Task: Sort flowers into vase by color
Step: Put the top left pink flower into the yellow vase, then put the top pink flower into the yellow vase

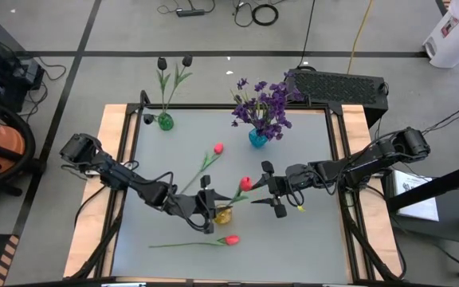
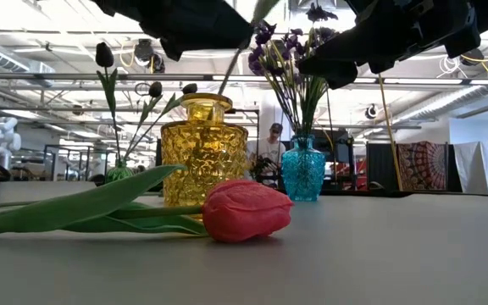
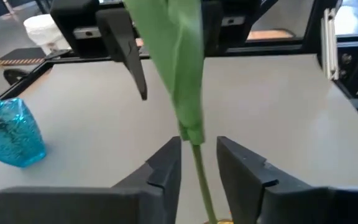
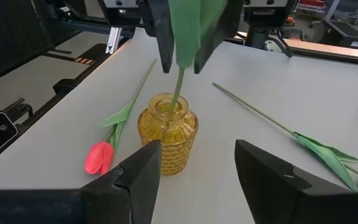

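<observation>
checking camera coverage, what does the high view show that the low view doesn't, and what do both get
Only the high view shows both arms whole, the left gripper open around a tulip stem above the yellow vase, the right gripper open beside it, and a second loose red tulip. Only the low view shows a person in the room behind. Both show the yellow vase, the blue vase of purple flowers, the green vase of dark tulips, and the near red tulip lying flat.

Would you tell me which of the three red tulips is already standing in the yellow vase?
The tulip between the grippers; the other two lie flat on the table.
</observation>
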Controlling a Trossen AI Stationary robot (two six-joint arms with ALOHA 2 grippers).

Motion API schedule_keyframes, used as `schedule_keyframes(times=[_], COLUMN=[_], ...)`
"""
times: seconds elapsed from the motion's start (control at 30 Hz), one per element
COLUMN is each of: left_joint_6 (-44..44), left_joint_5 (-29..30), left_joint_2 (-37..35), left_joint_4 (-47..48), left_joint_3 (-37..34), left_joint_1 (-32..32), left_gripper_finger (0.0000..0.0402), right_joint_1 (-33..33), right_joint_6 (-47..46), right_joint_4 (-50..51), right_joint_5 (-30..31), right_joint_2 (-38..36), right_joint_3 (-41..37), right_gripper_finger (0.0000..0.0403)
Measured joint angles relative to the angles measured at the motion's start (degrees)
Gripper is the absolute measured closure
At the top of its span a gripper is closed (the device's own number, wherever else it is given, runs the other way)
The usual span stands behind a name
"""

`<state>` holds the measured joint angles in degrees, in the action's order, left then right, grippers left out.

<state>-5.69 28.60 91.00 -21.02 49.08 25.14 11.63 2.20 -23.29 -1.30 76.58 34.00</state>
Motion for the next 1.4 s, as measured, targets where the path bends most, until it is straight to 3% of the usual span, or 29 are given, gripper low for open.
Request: schedule_keyframes(times=[0.43, 0.7, 1.17, 1.4], left_joint_6=[-1.1, -13.6, -31.0, -31.5], left_joint_5=[0.7, 9.7, 8.4, 5.9], left_joint_2=[-7.9, -13.9, -14.4, -14.3], left_joint_4=[10.6, 22.6, 41.9, 44.5], left_joint_3=[0.0, 0.1, 0.1, 0.1], left_joint_1=[0.6, -1.3, -9.1, -12.8], left_gripper_finger=[0.0274, 0.0274, 0.0274, 0.0274], right_joint_1=[0.0, 0.0, 0.0, 0.0], right_joint_6=[0.0, 0.0, 0.0, 0.0], right_joint_4=[0.0, 0.0, 0.0, 0.0], right_joint_5=[0.0, 0.0, 0.0, 0.0], right_joint_2=[0.0, 0.0, 0.0, 0.0], right_joint_3=[0.0, 0.0, 0.0, 0.0], right_gripper_finger=[0.0206, 0.0206, 0.0206, 0.0206])
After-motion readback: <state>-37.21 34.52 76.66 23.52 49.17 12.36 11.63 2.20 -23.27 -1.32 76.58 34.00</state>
